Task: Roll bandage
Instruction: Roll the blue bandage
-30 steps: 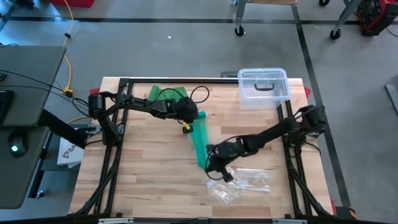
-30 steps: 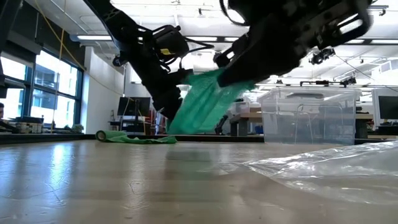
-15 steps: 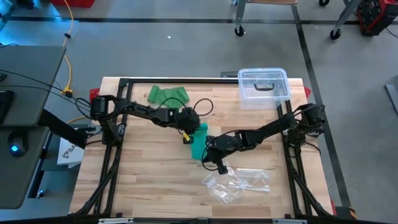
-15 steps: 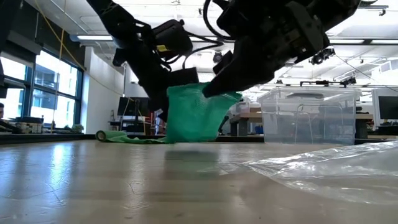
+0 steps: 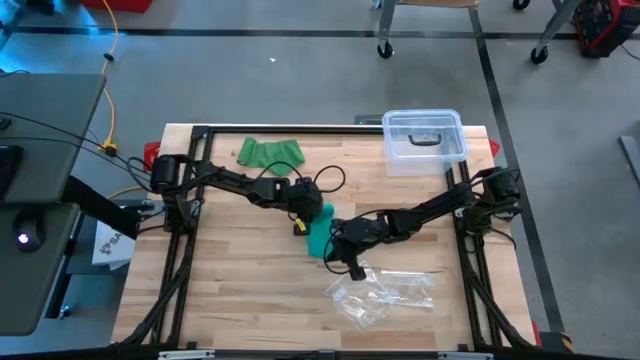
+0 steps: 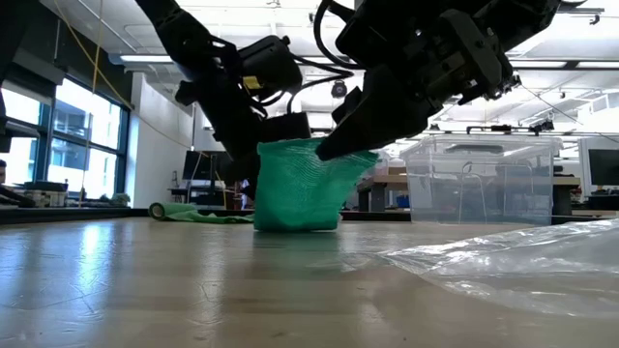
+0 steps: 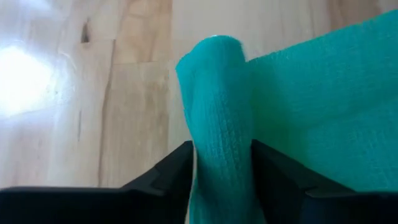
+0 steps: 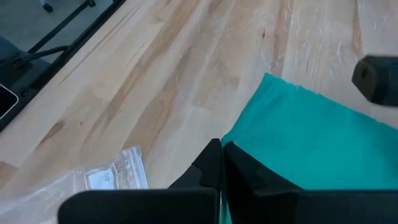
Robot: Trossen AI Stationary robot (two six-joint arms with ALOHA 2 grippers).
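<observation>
High view: the green bandage (image 5: 321, 238) hangs mid-table, near the clear box (image 5: 425, 138), between the left gripper (image 5: 308, 205) and right gripper (image 5: 345, 245).

Low view: it sags in soft folds onto the table (image 6: 193, 290), so it looks light and limp.

Left wrist view: the fingers (image 7: 163, 175) straddle a bandage fold.

Right wrist view: the fingers (image 8: 239, 168) pinch its edge; edges seem the best hold.

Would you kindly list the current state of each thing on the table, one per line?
Teal bandage: hanging down to the table, pinched only by the right gripper.
Left gripper: fingers around a bandage fold.
Right gripper: shut on the bandage edge.
Green roll: lying loose near the far edge, untouched.
Clear bin: upright, lid on.
Plastic wrapper: crumpled, flat on the table.
</observation>
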